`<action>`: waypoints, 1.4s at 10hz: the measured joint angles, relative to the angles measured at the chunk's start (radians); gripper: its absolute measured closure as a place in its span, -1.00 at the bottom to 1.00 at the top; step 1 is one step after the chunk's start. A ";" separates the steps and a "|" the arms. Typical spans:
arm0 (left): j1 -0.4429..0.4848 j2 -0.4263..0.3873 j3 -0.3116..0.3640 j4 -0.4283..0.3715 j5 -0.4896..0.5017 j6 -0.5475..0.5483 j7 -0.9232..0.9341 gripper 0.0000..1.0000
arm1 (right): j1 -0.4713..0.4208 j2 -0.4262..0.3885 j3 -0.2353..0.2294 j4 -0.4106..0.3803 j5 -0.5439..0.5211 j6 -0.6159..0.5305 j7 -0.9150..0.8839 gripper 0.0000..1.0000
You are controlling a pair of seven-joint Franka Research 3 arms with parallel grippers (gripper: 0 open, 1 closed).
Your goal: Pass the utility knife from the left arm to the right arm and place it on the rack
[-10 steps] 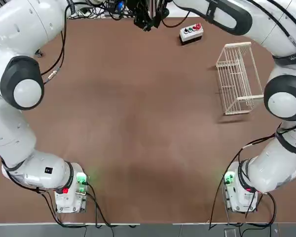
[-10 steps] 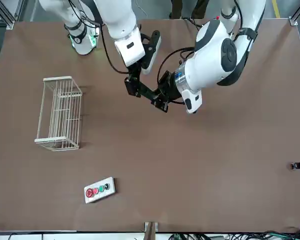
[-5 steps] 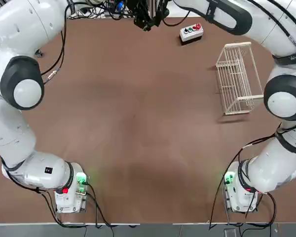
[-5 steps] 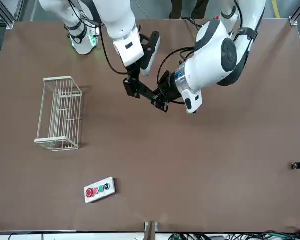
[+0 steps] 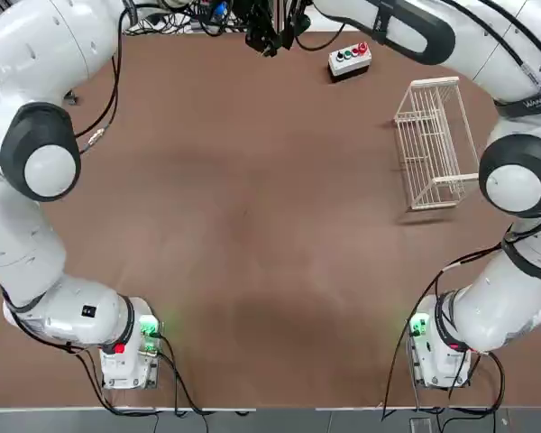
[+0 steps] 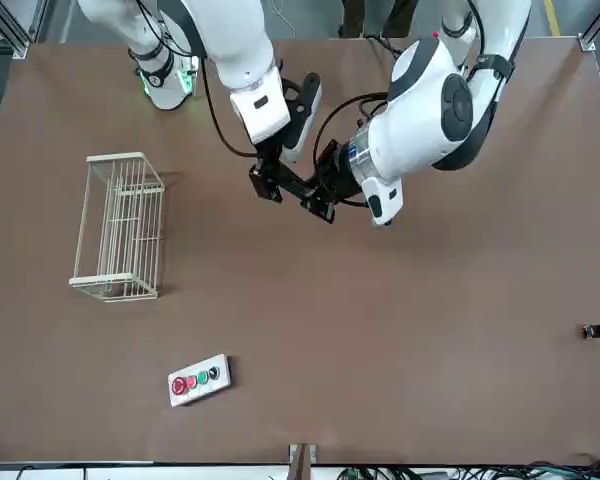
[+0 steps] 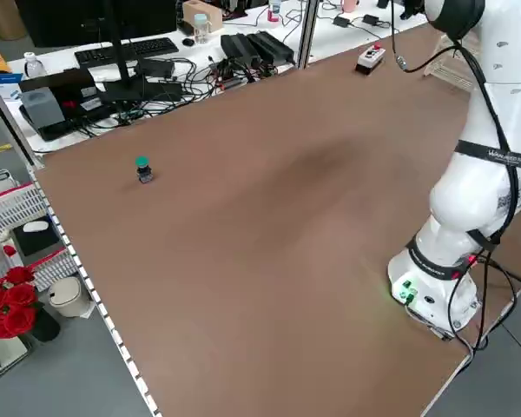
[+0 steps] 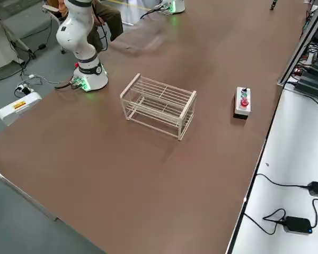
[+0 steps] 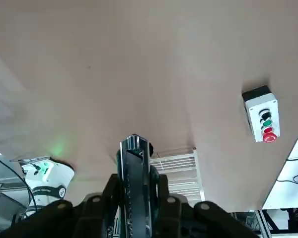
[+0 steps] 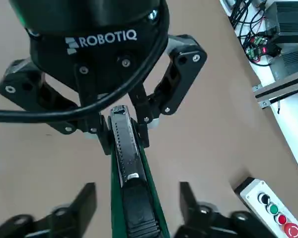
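Now | left end effector (image 10: pixel 123 131) clamped on utility knife (image 10: pixel 131 183) | right end effector (image 10: pixel 138 210) astride it

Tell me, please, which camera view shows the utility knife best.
The right wrist view: the utility knife lies lengthwise there, gripped by the left gripper. The left wrist view shows it end-on; the other views give no clear sight of it.

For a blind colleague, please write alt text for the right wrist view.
The left hand grips the green and black utility knife, while the right hand's open fingers flank it; a button box sits on the table.
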 joint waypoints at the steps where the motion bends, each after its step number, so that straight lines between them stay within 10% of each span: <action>1: 0.000 0.000 0.000 0.000 0.000 0.000 0.000 0.32 | 0.000 0.000 0.000 0.000 0.000 0.001 0.000 -0.37; 6: 0.001 0.000 0.000 0.001 0.000 0.003 0.013 0.32 | 0.000 0.000 0.004 0.000 0.001 0.001 -0.002 0.11; 14: 0.002 0.000 0.000 0.001 0.000 0.002 0.051 0.32 | 0.001 0.001 0.007 0.001 0.000 -0.002 0.021 0.15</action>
